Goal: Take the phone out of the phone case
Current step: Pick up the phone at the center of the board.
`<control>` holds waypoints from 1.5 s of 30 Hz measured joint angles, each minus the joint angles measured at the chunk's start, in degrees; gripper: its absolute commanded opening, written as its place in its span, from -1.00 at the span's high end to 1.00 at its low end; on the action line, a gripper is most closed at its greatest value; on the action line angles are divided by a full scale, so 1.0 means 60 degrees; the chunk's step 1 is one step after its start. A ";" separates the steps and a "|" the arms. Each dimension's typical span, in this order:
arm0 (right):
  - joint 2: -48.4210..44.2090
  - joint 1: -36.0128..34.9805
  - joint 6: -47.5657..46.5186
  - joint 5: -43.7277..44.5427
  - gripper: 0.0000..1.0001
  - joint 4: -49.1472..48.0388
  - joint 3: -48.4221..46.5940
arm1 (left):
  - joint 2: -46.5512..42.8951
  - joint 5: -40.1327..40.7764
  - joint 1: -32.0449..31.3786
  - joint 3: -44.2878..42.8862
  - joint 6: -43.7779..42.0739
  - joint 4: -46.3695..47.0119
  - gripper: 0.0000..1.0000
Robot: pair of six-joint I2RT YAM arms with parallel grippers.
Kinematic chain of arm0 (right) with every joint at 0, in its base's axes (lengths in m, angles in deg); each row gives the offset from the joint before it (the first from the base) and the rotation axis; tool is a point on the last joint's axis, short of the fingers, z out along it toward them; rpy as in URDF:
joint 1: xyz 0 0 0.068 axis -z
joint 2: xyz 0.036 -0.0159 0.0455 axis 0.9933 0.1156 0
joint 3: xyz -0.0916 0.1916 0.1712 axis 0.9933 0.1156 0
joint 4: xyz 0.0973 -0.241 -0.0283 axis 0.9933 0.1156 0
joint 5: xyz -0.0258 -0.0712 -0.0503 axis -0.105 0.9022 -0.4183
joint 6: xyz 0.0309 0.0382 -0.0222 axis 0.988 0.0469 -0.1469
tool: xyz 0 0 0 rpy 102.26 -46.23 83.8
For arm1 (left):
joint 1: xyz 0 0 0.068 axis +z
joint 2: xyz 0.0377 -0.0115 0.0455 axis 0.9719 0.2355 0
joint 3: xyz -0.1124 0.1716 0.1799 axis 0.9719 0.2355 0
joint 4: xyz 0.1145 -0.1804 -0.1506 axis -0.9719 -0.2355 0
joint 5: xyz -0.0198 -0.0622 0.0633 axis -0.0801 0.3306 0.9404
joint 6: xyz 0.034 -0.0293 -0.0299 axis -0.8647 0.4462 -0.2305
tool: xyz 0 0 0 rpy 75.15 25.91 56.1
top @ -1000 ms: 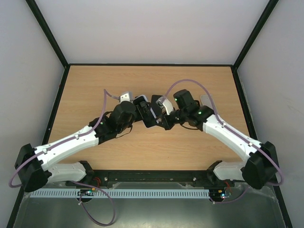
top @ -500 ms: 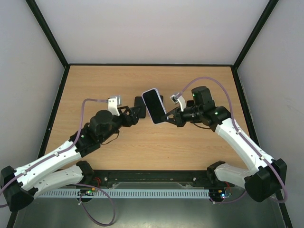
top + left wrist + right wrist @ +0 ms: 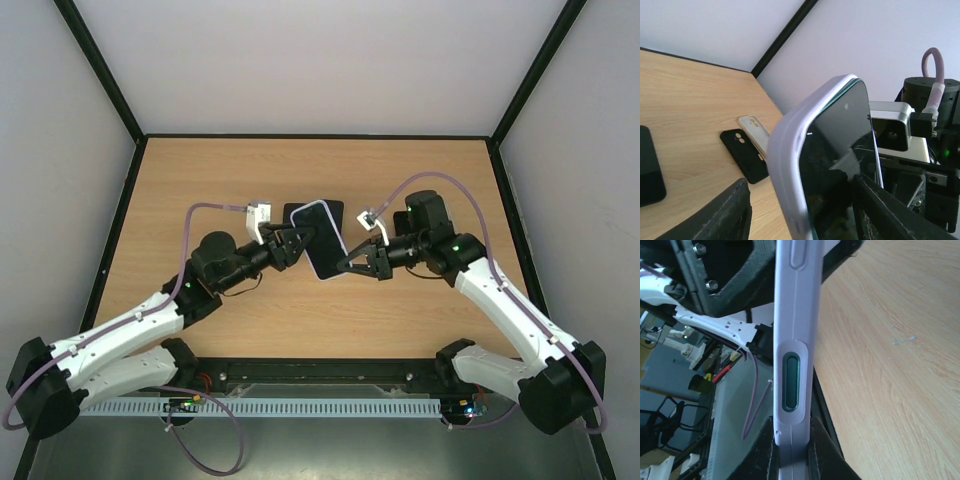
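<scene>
The lavender soft case (image 3: 792, 315), black slab phone (image 3: 840, 150) inside, is gripped by the right jaws and set between open left jaws for extraction.

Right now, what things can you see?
phone: one, black, in the phone case, held above the table.
phone case: one, pale purple, round the phone.
spare phone: at least one, black, flat on the table.
spare covers: two, black and cream, side by side on the table.
table: one, light wood, underneath.
arms: two, white and black, left arm and right arm; right jaws shut on the case, left jaws open around it.
</scene>
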 measured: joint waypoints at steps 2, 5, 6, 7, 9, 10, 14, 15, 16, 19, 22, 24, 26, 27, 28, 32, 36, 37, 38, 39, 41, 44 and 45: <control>-0.0157 0.0000 0.0211 -0.0168 0.96 -0.0215 0.0186 | 0.0197 -0.0189 0.0004 0.0000 0.0076 0.0251 0.00; -0.0339 0.0025 0.0546 -0.0382 0.96 -0.0561 0.0452 | 0.0302 -0.0433 0.0004 0.0018 0.0219 0.0703 0.11; -0.0372 0.0025 0.0619 -0.0430 0.96 -0.0652 0.0492 | 0.0291 -0.0466 0.0004 0.0062 0.0270 0.0914 0.15; -0.0390 0.0025 0.0678 -0.0459 0.96 -0.0729 0.0514 | 0.0262 -0.0503 0.0004 0.0135 0.0328 0.1144 0.18; -0.0397 0.0025 0.0794 -0.0495 0.96 -0.0900 0.0535 | 0.0164 -0.0539 0.0004 0.0342 0.0426 0.1537 0.24; -0.0397 0.0025 0.0816 -0.0506 0.96 -0.0951 0.0546 | 0.0117 -0.0561 0.0004 0.0444 0.0466 0.1676 0.26; -0.0397 0.0025 0.0903 -0.0525 0.96 -0.1042 0.0572 | 0.0189 -0.0754 0.0022 0.0499 0.0645 0.1902 0.31; -0.0397 0.0025 0.0936 -0.0528 0.96 -0.1075 0.0572 | 0.0255 -0.0841 0.0022 0.0495 0.0685 0.1978 0.34; -0.0397 0.0025 0.0969 -0.0535 0.96 -0.1118 0.0572 | 0.0350 -0.0969 0.0022 0.0492 0.0732 0.2062 0.36; -0.0393 0.0025 0.1042 -0.0539 0.96 -0.1188 0.0572 | 0.0630 -0.1242 0.0044 0.0484 0.0892 0.2328 0.61; -0.0390 0.0066 0.1071 -0.0572 0.96 -0.1217 0.0619 | 0.0736 -0.1479 0.0084 0.0459 0.1118 0.2685 0.63; -0.0390 0.0073 0.1071 -0.0652 0.96 -0.1275 0.0623 | 0.0736 -0.1559 0.0087 0.0459 0.1191 0.2805 0.68; -0.0393 0.0073 0.1064 -0.0667 0.95 -0.1297 0.0623 | 0.0736 -0.1614 0.0106 0.0459 0.1228 0.2841 0.76; -0.0397 0.0073 0.1038 -0.0667 0.93 -0.1293 0.0623 | 0.0736 -0.1647 0.0109 0.0459 0.1231 0.2852 0.80; -0.0401 0.0073 0.0994 -0.0663 0.88 -0.1286 0.0623 | 0.0732 -0.1687 0.0113 0.0459 0.1231 0.2863 0.84; -0.0415 0.0069 0.0583 -0.0597 0.35 -0.1104 0.0612 | 0.0696 -0.1960 0.0175 0.0437 0.1217 0.2827 0.95; -0.0415 0.0062 -0.0667 -0.0219 0.04 -0.0124 0.0248 | 0.0514 -0.2299 0.0321 0.0423 0.1129 0.2371 0.95; -0.0412 0.0062 -0.1286 -0.0098 0.02 0.0222 0.0069 | 0.0455 -0.2422 0.0386 0.0419 0.1071 0.2320 0.95; -0.0419 0.0062 -0.1869 0.0004 -0.04 0.0525 -0.0102 | 0.0379 -0.2667 0.0503 0.0419 0.1024 0.2248 0.95; -0.0441 0.0062 -0.2415 0.0087 -0.06 0.0801 -0.0244 | 0.0346 -0.2885 0.0619 0.0419 0.0987 0.2211 0.95; -0.0517 0.0058 -0.3683 0.0266 -0.09 0.1402 -0.0463 | 0.0339 -0.3413 0.0831 0.0419 0.0925 0.2138 0.95; -0.0659 0.0047 -0.5304 0.0390 -0.05 0.2368 -0.0528 | 0.0342 -0.4003 0.0976 0.0419 0.0849 0.2004 0.95; -0.0674 0.0029 -0.5737 0.0404 -0.02 0.2663 -0.0528 | 0.0342 -0.4156 0.0980 0.0419 0.0845 0.2004 0.95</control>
